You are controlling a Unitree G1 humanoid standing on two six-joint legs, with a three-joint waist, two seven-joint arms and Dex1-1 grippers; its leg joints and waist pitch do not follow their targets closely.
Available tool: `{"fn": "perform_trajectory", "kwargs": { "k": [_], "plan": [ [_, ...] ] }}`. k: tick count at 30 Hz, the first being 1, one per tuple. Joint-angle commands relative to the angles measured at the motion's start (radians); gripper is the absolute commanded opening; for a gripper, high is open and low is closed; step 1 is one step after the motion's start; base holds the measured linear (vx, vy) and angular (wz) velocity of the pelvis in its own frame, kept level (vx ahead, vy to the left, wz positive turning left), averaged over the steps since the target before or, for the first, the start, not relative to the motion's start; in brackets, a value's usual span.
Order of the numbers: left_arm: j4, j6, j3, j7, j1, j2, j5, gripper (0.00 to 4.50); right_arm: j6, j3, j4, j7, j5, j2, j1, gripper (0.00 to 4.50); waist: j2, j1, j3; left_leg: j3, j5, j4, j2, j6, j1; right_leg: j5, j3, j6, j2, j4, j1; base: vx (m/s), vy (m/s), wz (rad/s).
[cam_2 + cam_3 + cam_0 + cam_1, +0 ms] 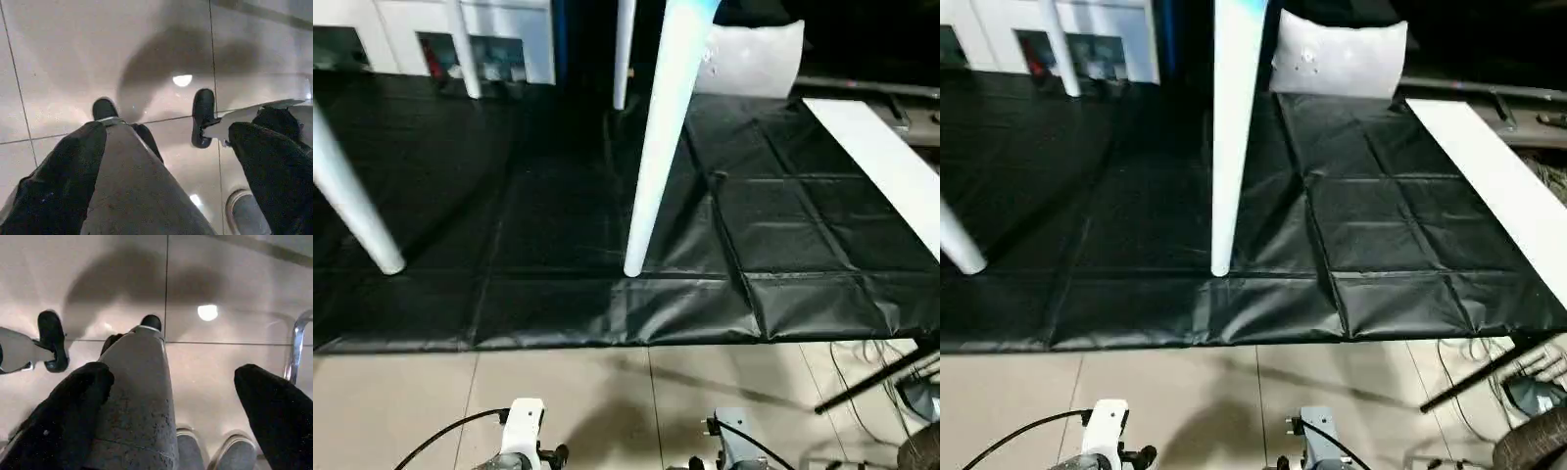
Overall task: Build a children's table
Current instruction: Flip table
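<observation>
1. A black creased sheet (558, 225) covers a raised work table ahead, its near edge above pale floor tiles (411, 401)
2. A flat white board (1489, 186) lies along the sheet's right side, and a pale plastic bag (1342, 59) sits at the far edge beside a white cabinet (499, 39) with open shelves
3. Black cables (431, 436) run over the tiles near the robot, and a dark stand leg (871, 377) with more cords lies at the lower right
4. The children's table (661, 137) stands on the sheet on its legs; four white tapered legs are in view, the nearest one (1232, 137) planted close to the sheet's near edge, one at the left (357, 211), and two farther back (462, 49) (624, 54); the top is out of frame above
5. Nothing lies between the near leg and the robot apart from bare sheet and tile
6. The left end effector (166, 166) hangs low over the tiles, its two black fingers (58, 181) spread wide and empty, well apart from the table
7. The right end effector (181, 416) likewise points down at the tiles, fingers (274, 406) wide apart with nothing between them
8. The wrist views also show the robot's grey legs and black feet (203, 115) on the floor
</observation>
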Motion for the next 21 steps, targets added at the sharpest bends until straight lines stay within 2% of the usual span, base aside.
{"fn": "perform_trajectory", "kwargs": {
  "k": [1, 2, 3, 7, 10, 12, 13, 17, 19, 21],
  "plan": [
    [0.019, 0.013, -0.003, 0.003, 0.015, -0.006, 0.001, 4.46, 0.008, 0.0, 0.014, -0.006, 0.001, -0.002, 0.01, 4.5, 0.014, 0.004, -0.025, -0.023, -0.301, -0.088, 0.078, 0.021, 0.002, -0.372, 0.076, -0.183, -0.109, -0.107, 0.026, 0.0, 0.0, 0.0],
    [0.019, 0.013, -0.003, 0.003, 0.015, -0.006, 0.001, 4.46, 0.008, 0.0, 0.014, -0.006, 0.001, -0.002, 0.01, 4.5, 0.014, 0.007, -0.023, -0.025, -0.331, -0.09, 0.077, 0.003, 0.004, -0.421, 0.078, -0.159, -0.109, -0.114, 0.023, 0.0, 0.0, 0.0],
    [0.019, 0.013, -0.003, 0.003, 0.015, -0.006, 0.001, 4.46, 0.008, 0.0, 0.014, -0.006, 0.001, -0.002, 0.01, 4.5, 0.013, 0.007, -0.023, -0.027, -0.345, -0.093, 0.077, -0.006, 0.005, -0.432, 0.079, -0.147, -0.108, -0.115, 0.022, 0.0, 0.0, 0.0],
    [0.019, 0.013, -0.003, 0.003, 0.015, -0.006, 0.001, 4.46, 0.008, 0.0, 0.014, -0.006, 0.001, -0.002, 0.01, 4.5, 0.012, 0.009, -0.026, -0.029, -0.328, -0.095, 0.076, -0.005, -0.001, -0.426, 0.08, -0.131, -0.109, -0.115, 0.024, 0.0, 0.0, 0.0],
    [0.019, 0.013, -0.003, 0.003, 0.015, -0.006, 0.001, 4.46, 0.008, 0.0, 0.014, -0.006, 0.001, -0.002, 0.01, 4.5, 0.012, 0.011, -0.031, -0.026, -0.273, -0.094, 0.077, 0.008, -0.005, -0.343, 0.082, -0.149, -0.108, -0.106, 0.027, 0.0, 0.0, 0.0],
    [0.019, 0.013, -0.003, 0.003, 0.015, -0.006, 0.001, 4.46, 0.008, 0.0, 0.014, -0.006, 0.001, -0.002, 0.01, 4.5, 0.011, 0.011, -0.036, -0.022, -0.218, -0.091, 0.076, 0.022, -0.008, -0.243, 0.081, -0.176, -0.105, -0.095, 0.032, 0.0, 0.0, 0.0],
    [0.019, 0.013, -0.003, 0.003, 0.015, -0.006, 0.001, 4.46, 0.008, 0.0, 0.014, -0.006, 0.001, -0.002, 0.01, 4.5, 0.011, 0.012, -0.037, -0.02, -0.204, -0.09, 0.075, 0.028, -0.007, -0.221, 0.081, -0.182, -0.105, -0.093, 0.032, 0.0, 0.0, 0.0],
    [0.019, 0.013, -0.003, 0.003, 0.015, -0.006, 0.001, 4.46, 0.008, 0.0, 0.014, -0.006, 0.001, -0.002, 0.01, 4.5, 0.009, 0.013, -0.045, -0.013, -0.09, -0.082, 0.074, 0.07, -0.01, -0.038, 0.077, -0.227, -0.102, -0.071, 0.042, 0.0, 0.0, 0.0],
    [0.019, 0.013, -0.003, 0.003, 0.015, -0.006, 0.001, 4.46, 0.008, 0.0, 0.014, -0.006, 0.001, -0.002, 0.01, 4.5, 0.008, 0.013, -0.045, -0.009, -0.071, -0.08, 0.073, 0.09, -0.008, -0.014, 0.077, -0.24, -0.103, -0.07, 0.042, 0.0, 0.0, 0.0],
    [0.019, 0.013, -0.003, 0.003, 0.015, -0.006, 0.001, 4.46, 0.008, 0.0, 0.014, -0.006, 0.001, -0.002, 0.01, 4.5, 0.009, 0.014, -0.043, -0.008, -0.09, -0.082, 0.075, 0.089, -0.007, -0.044, 0.077, -0.241, -0.104, -0.074, 0.04, 0.0, 0.0, 0.0]
  ]
}}
